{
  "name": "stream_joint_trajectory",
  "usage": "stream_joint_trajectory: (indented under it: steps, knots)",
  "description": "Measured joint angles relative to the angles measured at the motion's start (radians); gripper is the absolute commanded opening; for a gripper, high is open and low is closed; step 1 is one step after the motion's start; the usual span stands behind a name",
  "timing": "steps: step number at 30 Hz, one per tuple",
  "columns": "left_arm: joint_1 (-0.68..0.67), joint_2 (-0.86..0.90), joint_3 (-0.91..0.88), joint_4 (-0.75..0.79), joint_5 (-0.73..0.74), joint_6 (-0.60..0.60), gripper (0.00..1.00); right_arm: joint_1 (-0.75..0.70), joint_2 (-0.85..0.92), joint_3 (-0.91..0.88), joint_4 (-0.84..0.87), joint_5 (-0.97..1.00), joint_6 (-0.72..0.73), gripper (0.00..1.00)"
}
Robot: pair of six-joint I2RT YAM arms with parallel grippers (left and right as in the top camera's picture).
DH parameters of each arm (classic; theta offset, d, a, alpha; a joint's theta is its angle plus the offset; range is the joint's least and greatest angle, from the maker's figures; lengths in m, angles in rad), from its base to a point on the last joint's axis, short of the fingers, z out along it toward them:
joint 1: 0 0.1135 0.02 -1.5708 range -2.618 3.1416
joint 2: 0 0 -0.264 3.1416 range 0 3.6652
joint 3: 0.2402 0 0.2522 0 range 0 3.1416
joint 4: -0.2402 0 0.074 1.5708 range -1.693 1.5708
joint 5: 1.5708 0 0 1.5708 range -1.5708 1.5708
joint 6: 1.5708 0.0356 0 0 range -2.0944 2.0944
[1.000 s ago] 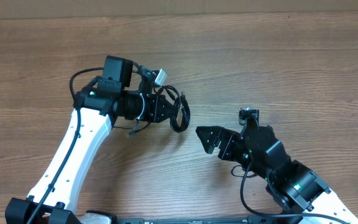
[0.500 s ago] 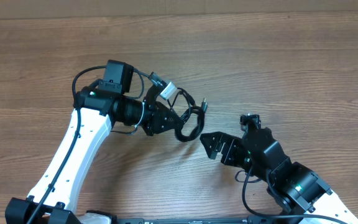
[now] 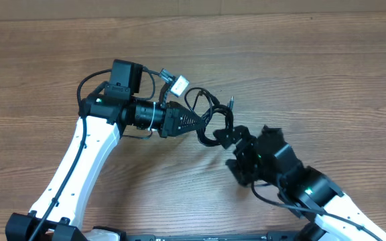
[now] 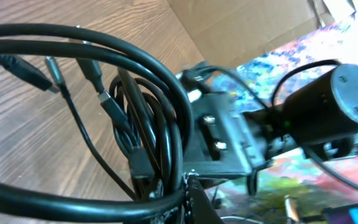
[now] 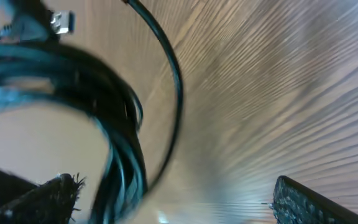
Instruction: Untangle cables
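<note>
The cables (image 3: 214, 112) are a bundle of thin black loops hanging from my left gripper (image 3: 203, 123), which is shut on them above the table's middle. A small plug tip (image 3: 232, 102) sticks out at the bundle's upper right. In the left wrist view the loops (image 4: 148, 124) fill the frame, pinched at the jaws (image 4: 185, 190). My right gripper (image 3: 232, 144) is open right beside the bundle's lower right. In the blurred right wrist view several strands (image 5: 120, 155) hang between its spread fingers (image 5: 173, 190), close to the left finger.
The brown wooden table (image 3: 313, 60) lies under both arms. A white connector (image 3: 178, 84) on the left arm's own wiring sits just above the left gripper. The right arm's body (image 4: 229, 137) shows close behind the loops in the left wrist view.
My left gripper carried the bundle to the right and the loops spread out. My right gripper turned almost in place, and its open fingers are now at the bundle.
</note>
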Motion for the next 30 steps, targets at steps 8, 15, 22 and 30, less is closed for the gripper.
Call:
stream_joint_trajectory:
  steps: [8,15,22,30]
  knots:
    - [0.0,0.0,0.0,0.082,-0.018,-0.175,0.04,0.0,0.168,0.0,0.163,-0.035,0.224,0.47]
    - [-0.02,0.0,-0.005,0.029,-0.126,-0.251,0.04,-0.001,0.184,0.018,0.17,0.0,0.217,0.04]
    - [-0.014,0.0,-0.005,-0.067,-0.318,-0.271,0.79,0.0,0.171,0.013,0.119,0.031,-0.029,0.04]
    - [-0.005,0.0,-0.004,-0.099,-0.465,-0.302,1.0,0.0,0.089,0.009,0.019,0.073,-0.354,0.04]
